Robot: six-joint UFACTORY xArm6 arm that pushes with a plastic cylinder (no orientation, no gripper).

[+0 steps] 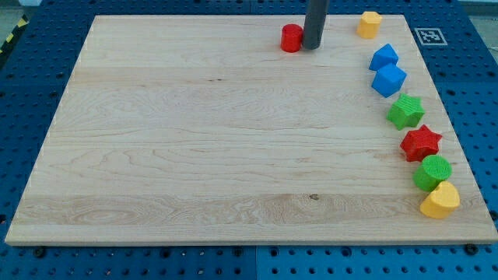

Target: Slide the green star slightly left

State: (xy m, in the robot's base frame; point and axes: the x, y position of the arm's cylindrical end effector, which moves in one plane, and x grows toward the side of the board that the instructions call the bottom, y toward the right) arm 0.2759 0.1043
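Observation:
The green star (405,112) lies near the board's right edge, between a blue cube (388,80) above it and a red star (421,143) below it. My tip (311,46) is at the view's top centre, touching the right side of a red cylinder (292,38). The tip is far to the upper left of the green star.
A yellow hexagonal block (369,24) sits at the top right. A second blue block (384,57) lies above the blue cube. A green cylinder (433,172) and a yellow heart (440,201) lie below the red star. The wooden board (194,155) rests on a blue pegboard.

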